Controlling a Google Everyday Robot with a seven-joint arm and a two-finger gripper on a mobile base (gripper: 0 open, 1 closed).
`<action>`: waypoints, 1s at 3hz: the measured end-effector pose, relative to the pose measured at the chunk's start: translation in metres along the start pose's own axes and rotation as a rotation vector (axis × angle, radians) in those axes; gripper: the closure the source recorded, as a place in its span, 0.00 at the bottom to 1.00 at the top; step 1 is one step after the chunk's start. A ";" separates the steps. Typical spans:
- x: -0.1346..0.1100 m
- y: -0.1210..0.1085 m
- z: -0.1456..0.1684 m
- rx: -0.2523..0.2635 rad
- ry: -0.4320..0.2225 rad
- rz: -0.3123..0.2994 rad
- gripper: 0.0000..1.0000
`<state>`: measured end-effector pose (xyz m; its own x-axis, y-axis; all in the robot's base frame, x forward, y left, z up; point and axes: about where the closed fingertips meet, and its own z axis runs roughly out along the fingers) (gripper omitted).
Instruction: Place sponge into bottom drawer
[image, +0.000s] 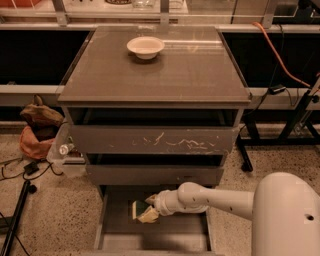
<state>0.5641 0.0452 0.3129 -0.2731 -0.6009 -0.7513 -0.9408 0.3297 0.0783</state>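
Note:
The bottom drawer (175, 235) of the grey-brown cabinet is pulled out, a shallow grey tray low in the view. My gripper (145, 210) reaches in over its left part from the right, on a white arm. It is shut on the sponge (141, 210), dark green on one face and pale yellow on the other, held just above the drawer floor. The far end of the sponge sticks out to the left of the fingers.
The scratched-front top drawer (155, 140) and the plain middle drawer (155, 175) stand slightly open above. A white bowl (145, 47) sits on the cabinet top. A brown-orange bag (37, 127), cables and a tripod leg (12, 220) lie on the floor at left.

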 end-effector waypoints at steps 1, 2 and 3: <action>0.000 0.000 0.000 0.000 0.000 0.000 1.00; 0.010 -0.003 0.006 0.015 -0.002 0.011 1.00; 0.071 -0.005 0.042 0.093 0.048 0.078 1.00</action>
<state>0.5573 0.0310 0.2317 -0.3561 -0.6042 -0.7128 -0.8942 0.4418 0.0722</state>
